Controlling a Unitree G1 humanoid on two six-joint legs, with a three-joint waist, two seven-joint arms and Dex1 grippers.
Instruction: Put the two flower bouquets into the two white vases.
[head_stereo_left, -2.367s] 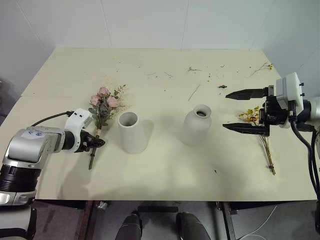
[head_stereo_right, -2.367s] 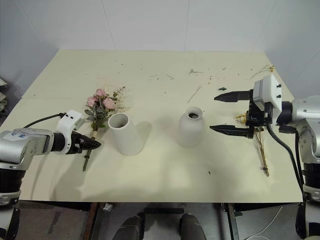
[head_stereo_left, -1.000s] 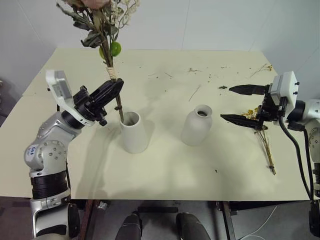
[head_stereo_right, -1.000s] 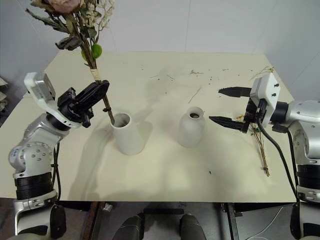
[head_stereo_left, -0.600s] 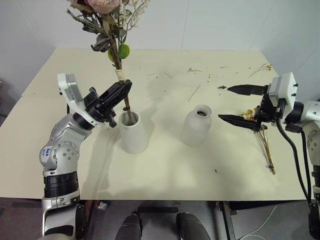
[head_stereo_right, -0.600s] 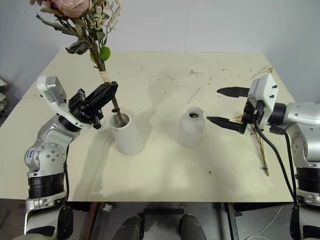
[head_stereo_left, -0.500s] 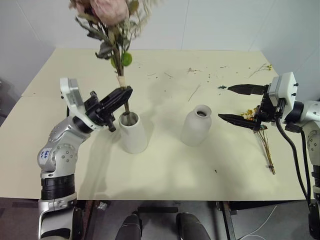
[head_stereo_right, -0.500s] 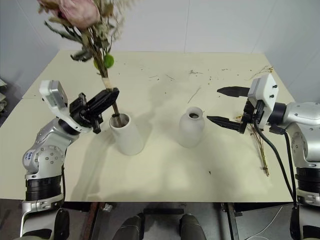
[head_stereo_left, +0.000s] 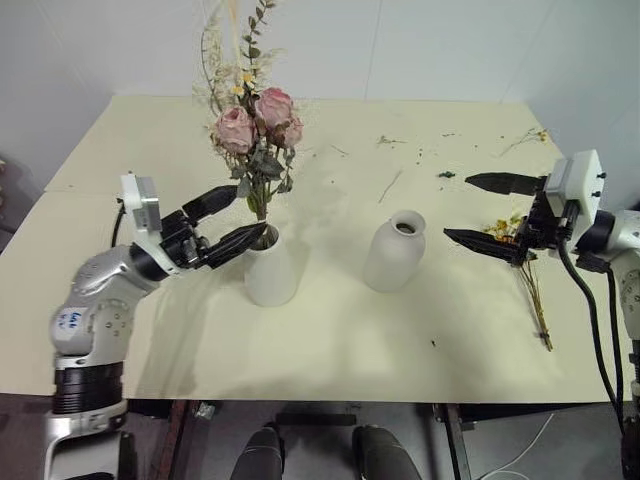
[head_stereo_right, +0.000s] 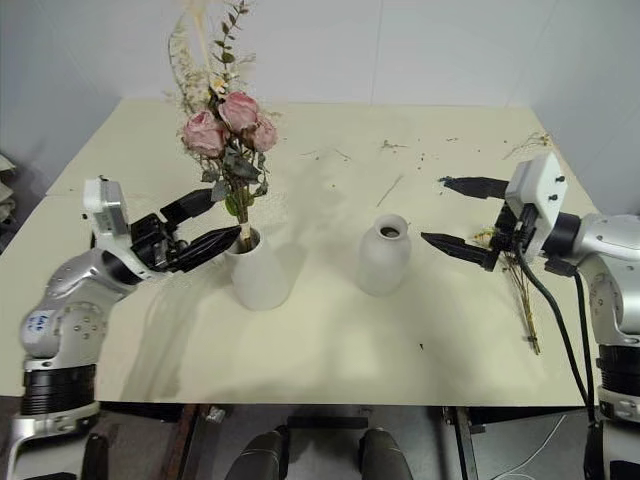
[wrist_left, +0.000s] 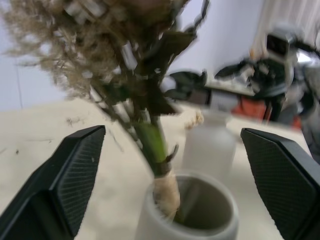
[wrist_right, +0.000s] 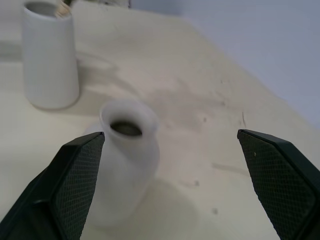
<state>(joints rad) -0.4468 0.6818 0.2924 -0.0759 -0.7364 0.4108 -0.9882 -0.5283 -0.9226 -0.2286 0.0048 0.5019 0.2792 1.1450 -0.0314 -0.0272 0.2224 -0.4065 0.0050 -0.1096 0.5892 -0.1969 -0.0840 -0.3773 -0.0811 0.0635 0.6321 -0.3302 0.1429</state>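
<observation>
We see our left gripper (head_stereo_left: 228, 221) spread wide around the rose bouquet (head_stereo_left: 255, 135) in the tapered vase (head_stereo_left: 270, 268), holding nothing; right gripper (head_stereo_left: 488, 213) likewise apart, empty.

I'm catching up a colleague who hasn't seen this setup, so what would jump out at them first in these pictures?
The pink rose bouquet standing tall in the smooth white vase left of the table's middle, with the left claw open on either side of the stems. Next, the empty narrow-necked vase at the middle, and the thin dried bouquet lying flat near the right edge, by the open right claw.
</observation>
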